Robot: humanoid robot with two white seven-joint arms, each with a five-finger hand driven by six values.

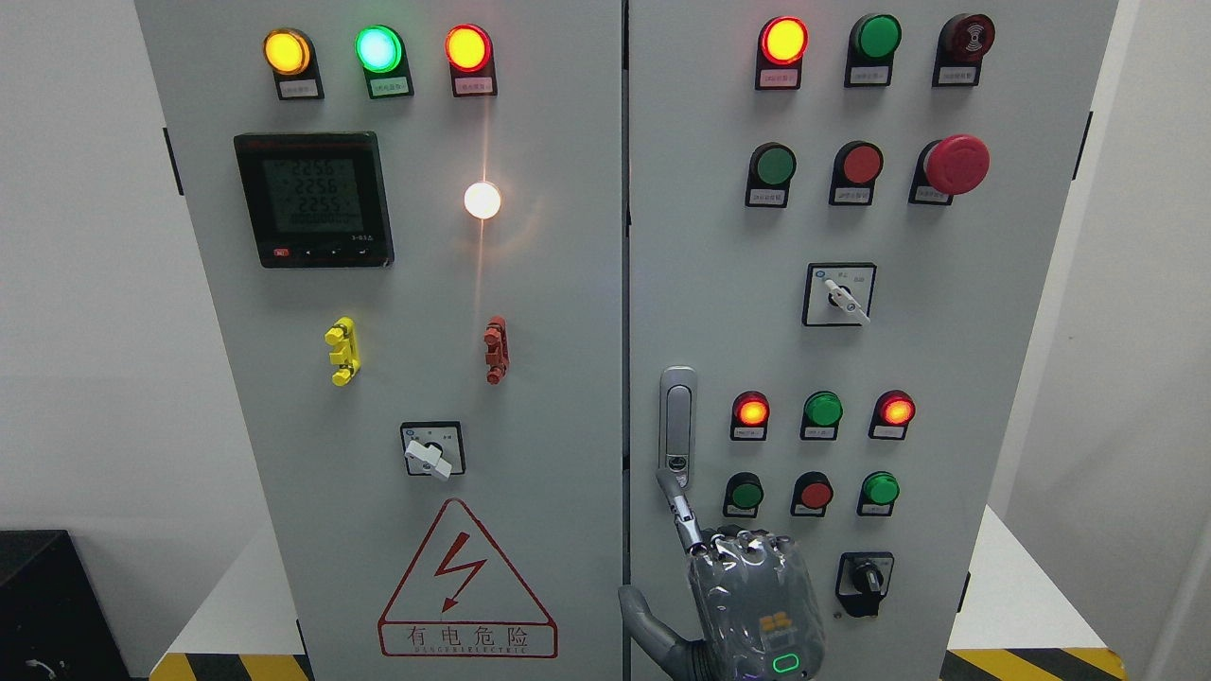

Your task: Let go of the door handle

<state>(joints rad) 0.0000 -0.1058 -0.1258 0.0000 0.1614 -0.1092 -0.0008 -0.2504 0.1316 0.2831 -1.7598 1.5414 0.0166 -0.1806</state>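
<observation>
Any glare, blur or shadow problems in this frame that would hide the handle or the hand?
Head view: sharp, evenly lit. The white lamp blooms with a vertical streak on the left door. The door handle is clear, with mild sheen. The hand shows reflections on its cover. Soft shadows only.

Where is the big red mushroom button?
In the head view, the mushroom button sits upper right on the right door, beside a flat red button.

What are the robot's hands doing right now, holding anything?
Right hand: holds nothing, index finger stretched up to the bottom of the door handle, other fingers curled.
Left hand: not in view.
</observation>
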